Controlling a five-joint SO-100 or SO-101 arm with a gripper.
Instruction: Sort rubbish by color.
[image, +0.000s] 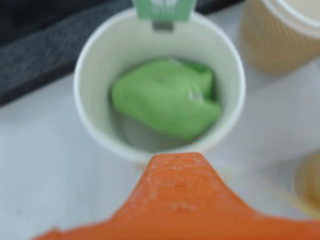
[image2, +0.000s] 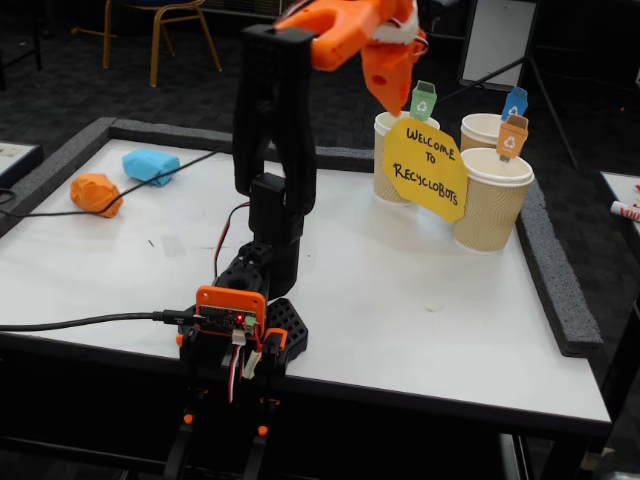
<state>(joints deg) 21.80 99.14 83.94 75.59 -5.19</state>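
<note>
Green lump (image: 165, 97) sits in green-tagged cup (image: 100, 60). Orange lump (image2: 96, 193) and blue lump (image2: 151, 165) remain on table (image2: 400, 300). I can't tell the state of my tool (image2: 385, 85).

The arm (image2: 270, 150) stands upright from its base (image2: 235, 325) at the near table edge, its black lower links rising steeply and the orange upper part bending forward at the top. The gripper (image2: 388, 75) hangs from that bend, pointing down and slightly away. In the wrist view only one orange finger (image: 175, 195) shows, blurred, rising from the bottom edge, so the jaws' spacing cannot be judged.
</note>
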